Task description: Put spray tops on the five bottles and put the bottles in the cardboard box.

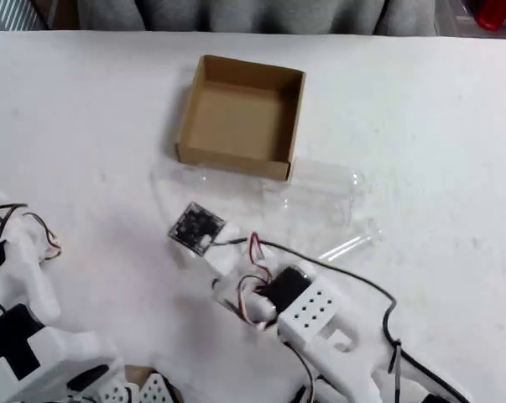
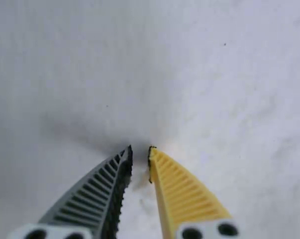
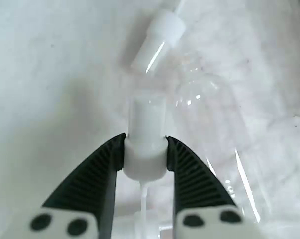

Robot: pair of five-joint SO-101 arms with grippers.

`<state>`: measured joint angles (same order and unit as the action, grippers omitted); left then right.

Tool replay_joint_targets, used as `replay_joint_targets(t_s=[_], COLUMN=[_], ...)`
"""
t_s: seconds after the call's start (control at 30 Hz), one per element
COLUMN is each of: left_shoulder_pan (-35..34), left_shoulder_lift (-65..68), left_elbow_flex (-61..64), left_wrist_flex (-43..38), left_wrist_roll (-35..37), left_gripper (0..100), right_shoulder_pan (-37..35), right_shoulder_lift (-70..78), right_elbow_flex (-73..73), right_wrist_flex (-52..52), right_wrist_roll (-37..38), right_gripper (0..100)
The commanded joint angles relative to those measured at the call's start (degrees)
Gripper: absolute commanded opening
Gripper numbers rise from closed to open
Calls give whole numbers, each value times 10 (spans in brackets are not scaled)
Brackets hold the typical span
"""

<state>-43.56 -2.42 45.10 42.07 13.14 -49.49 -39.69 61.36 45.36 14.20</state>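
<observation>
The spray top [image 3: 146, 159] is held at its white collar in the right pincer [image 3: 145, 144], whose black fingers [image 3: 107, 169] clamp it from both sides. Its long axis runs in line with the pincer, the capped nozzle end pointing away from the wrist and the thin dip tube trailing back between the fingers. Just past it a second spray top [image 3: 159, 37] lies on the white tabletop [image 1: 85, 126], beside clear bottles [image 3: 209, 114] lying on their sides. These rest just in front of the cardboard box [image 1: 232, 161]. The left pincer [image 2: 140, 154] hangs over bare tabletop, its fingers nearly together on nothing.
</observation>
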Motion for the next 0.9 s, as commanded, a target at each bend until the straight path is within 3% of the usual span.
replay_joint_targets(t_s=[0.0, 0.1, 0.33, 0.5, 0.6, 0.7, 0.87], left_shoulder_pan=[-3, -4, -4, -4, -4, -4, -5], left_shoulder_lift=[0, 0, 0, 0, 0, 0, 2], left_elbow_flex=[-32, -32, -31, -31, -31, -31, -33], left_wrist_flex=[5, 5, 5, 5, 5, 5, 4], left_wrist_roll=[-2, -2, -2, -2, -2, -2, -1], left_gripper=[68, 68, 68, 68, 68, 68, 68], right_shoulder_pan=[-4, -7, -8, -7, -18, -80, -257], right_shoulder_lift=[-14, -14, -17, -21, -36, -67, -101], right_elbow_flex=[-8, 0, 1, -5, -30, -39, 4], right_wrist_flex=[-33, -40, -35, -22, 40, 102, 127], right_wrist_roll=[-8, -8, -11, -9, -13, -9, -8], right_gripper=[19, 41, 238, 244, 244, 243, 243])
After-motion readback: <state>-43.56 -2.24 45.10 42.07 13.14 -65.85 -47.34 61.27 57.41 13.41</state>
